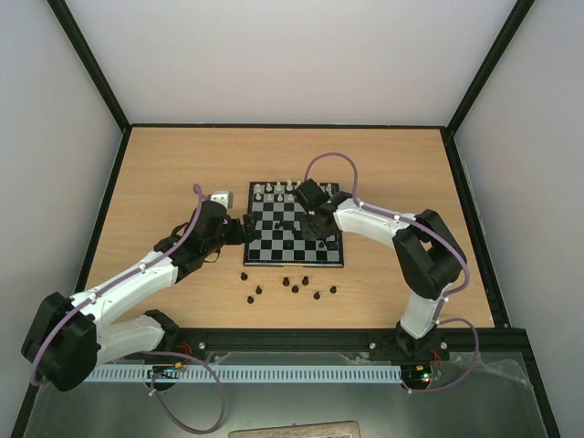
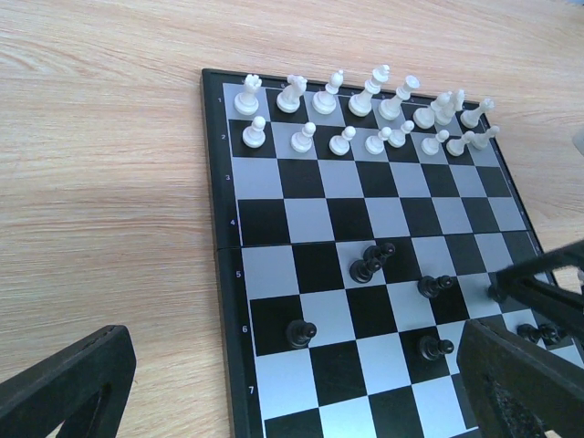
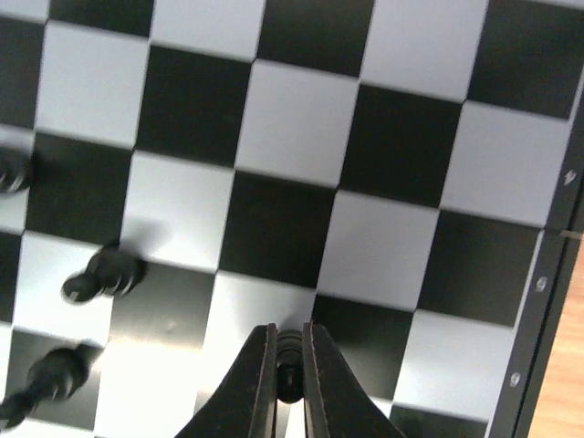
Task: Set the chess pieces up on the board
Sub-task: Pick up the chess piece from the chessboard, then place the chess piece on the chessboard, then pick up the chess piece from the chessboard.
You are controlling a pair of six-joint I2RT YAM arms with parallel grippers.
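while beside the right gripper [image 3: 289,342], black pieces [image 3: 102,274]

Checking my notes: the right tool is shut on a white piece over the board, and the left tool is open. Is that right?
Not quite: the right wrist view shows the right tool shut on a black piece, not white. The rest holds.

The wooden table [image 1: 164,182] carries the board [image 1: 274,248]. Several loose black chess pieces [image 1: 295,289] stand scattered on the bare wood just off the board's near edge.
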